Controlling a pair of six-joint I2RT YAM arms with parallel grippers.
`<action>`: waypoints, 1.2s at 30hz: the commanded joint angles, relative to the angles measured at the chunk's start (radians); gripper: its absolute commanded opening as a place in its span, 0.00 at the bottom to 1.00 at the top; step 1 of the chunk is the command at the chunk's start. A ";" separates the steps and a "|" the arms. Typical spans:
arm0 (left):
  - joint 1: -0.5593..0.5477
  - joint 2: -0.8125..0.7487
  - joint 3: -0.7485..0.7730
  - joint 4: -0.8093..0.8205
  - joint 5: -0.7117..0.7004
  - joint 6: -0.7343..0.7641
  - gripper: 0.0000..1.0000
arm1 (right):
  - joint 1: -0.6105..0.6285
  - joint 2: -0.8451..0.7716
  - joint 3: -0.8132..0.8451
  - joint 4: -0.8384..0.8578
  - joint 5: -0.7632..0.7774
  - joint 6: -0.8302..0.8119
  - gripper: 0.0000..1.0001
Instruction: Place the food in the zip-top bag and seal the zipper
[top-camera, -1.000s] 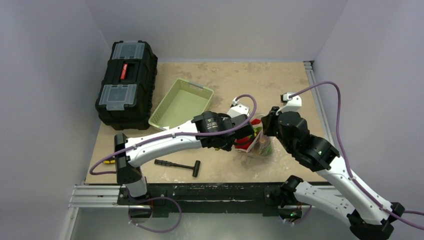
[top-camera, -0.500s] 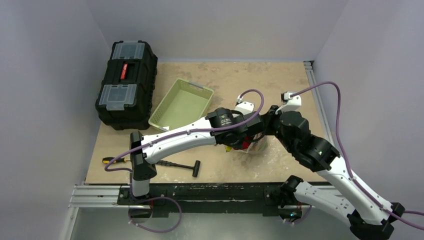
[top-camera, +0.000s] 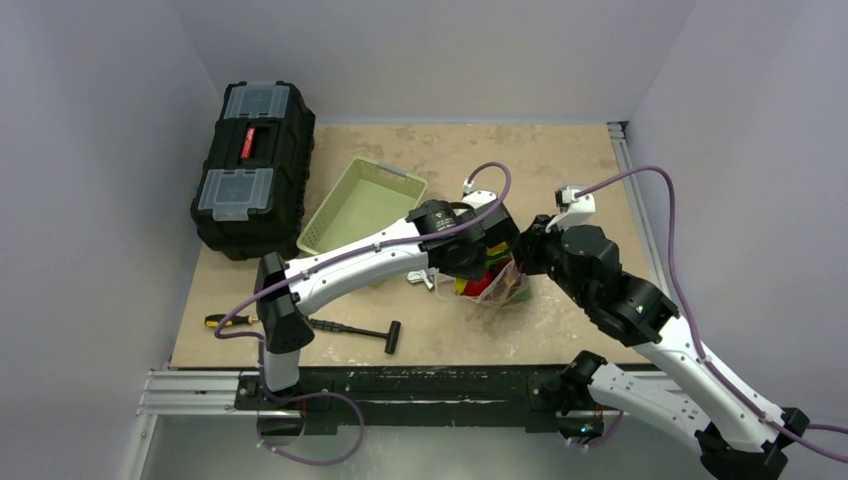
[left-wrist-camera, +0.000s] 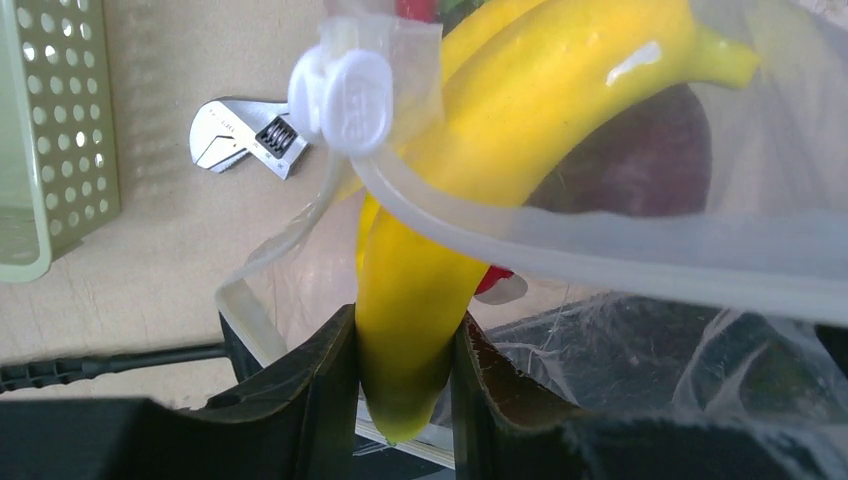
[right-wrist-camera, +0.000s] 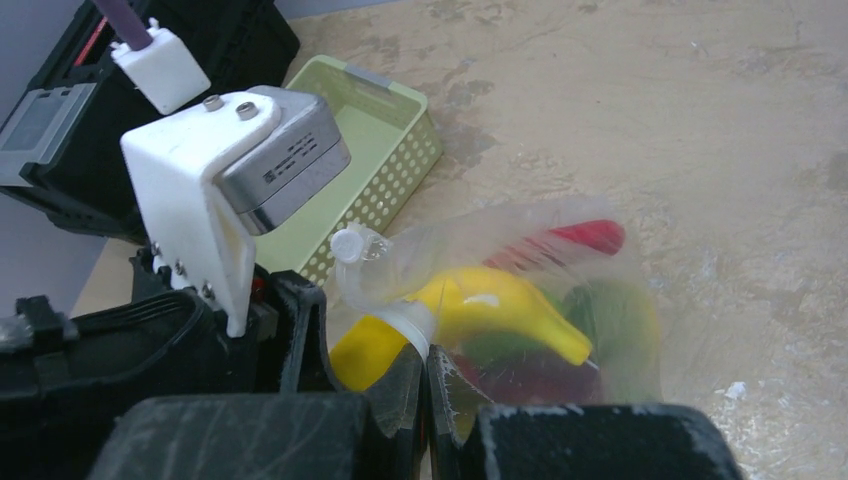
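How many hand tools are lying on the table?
3: a screwdriver at the near left edge, a hammer right of it, a wrench beside the basket. Arms may hide more.

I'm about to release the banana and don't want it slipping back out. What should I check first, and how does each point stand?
1. Hold on the banana: ok, the left gripper clamps its lower end.
2. Bag mouth held: ok, the right gripper pinches the zip-top bag at its edge.
3. Banana past the zipper: not ok, the strip crosses its middle and the held end is outside.
4. The white tab parked at one end of the mouth: ok.
5. All other food bagged: cannot tell; a red piece and a green piece show inside.
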 joint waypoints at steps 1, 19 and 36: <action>0.027 -0.024 -0.033 0.103 0.064 0.060 0.21 | 0.003 -0.033 0.003 0.072 -0.022 -0.027 0.00; 0.058 -0.487 -0.482 0.390 0.095 0.167 0.75 | 0.003 -0.047 -0.009 0.024 0.055 -0.058 0.00; 0.079 -0.514 -0.821 0.832 0.342 0.025 0.64 | 0.003 -0.074 -0.008 -0.031 0.055 -0.044 0.00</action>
